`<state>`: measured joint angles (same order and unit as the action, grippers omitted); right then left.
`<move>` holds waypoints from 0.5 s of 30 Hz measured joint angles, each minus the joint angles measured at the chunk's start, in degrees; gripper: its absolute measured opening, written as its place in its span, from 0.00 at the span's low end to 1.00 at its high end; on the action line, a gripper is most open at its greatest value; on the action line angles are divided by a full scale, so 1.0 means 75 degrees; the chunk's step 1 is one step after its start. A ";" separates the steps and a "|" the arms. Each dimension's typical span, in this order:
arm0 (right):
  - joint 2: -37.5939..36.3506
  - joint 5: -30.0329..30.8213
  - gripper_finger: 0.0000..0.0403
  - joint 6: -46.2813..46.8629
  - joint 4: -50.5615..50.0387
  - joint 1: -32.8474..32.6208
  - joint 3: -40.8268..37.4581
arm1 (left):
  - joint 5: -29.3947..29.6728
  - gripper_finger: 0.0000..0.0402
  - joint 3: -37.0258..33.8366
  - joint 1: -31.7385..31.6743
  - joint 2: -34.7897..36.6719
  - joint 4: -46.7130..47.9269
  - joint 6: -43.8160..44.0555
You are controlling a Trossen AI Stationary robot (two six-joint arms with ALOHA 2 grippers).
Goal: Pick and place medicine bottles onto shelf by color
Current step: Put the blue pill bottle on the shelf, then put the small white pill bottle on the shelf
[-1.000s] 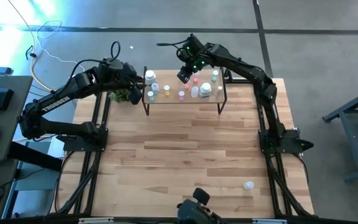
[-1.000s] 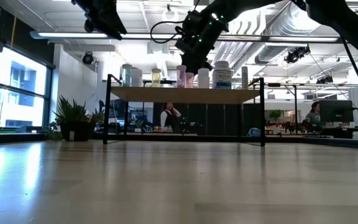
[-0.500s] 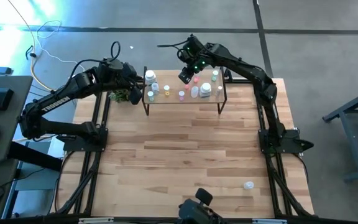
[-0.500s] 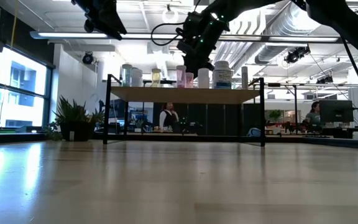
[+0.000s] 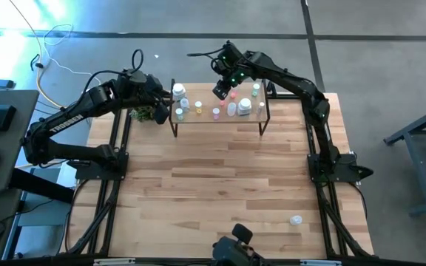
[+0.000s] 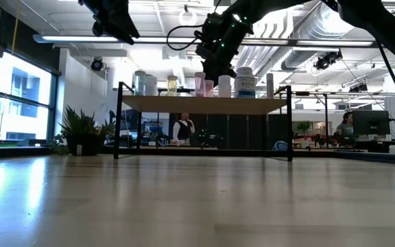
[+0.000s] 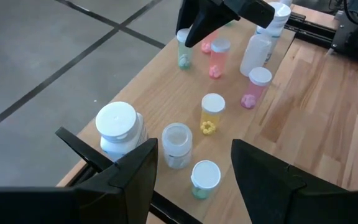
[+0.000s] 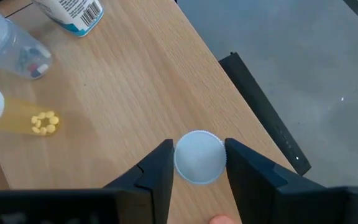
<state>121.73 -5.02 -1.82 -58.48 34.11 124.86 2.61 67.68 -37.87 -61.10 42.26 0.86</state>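
My right gripper (image 8: 199, 163) has its dark fingers around a round, ridged white cap (image 8: 199, 157) over the pale-wood shelf (image 8: 135, 81) (bottle body hidden beneath). The left gripper (image 7: 191, 171) hangs half open above the white-capped medicine bottles (image 7: 211, 111) at the shelf's other end.

- Shelf (image 7: 272, 118): light wood top, black metal frame.
- Yellow bottle (image 7: 212, 112): white cap, yellow pills inside.
- Two pink bottles (image 7: 218, 58) and (image 7: 255, 87): white caps.
- Green-tinted bottle (image 7: 204, 179): white cap.
- Large bottle (image 7: 118, 128): white.
- Plant (image 6: 82, 127): green leaves, dark pot.
- Arms: black, with green lights on the right one.
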 joint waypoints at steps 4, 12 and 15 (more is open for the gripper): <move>0.0000 0.0009 0.37 -0.0021 -0.0013 0.0000 0.0000 | 0.0000 0.49 0.0000 0.0000 0.0000 0.0000 0.0000; -0.0012 0.0067 0.45 0.0146 0.0065 0.0000 0.0075 | -0.0002 0.49 0.0000 0.0000 0.0000 0.0000 0.0000; -0.0023 0.0067 0.46 0.0211 0.0073 0.0000 0.0261 | 0.0000 0.49 0.0000 0.0000 0.0000 0.0000 -0.0002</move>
<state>121.56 -4.51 -0.24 -57.93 34.11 126.82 2.61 67.68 -37.87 -61.10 42.26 0.85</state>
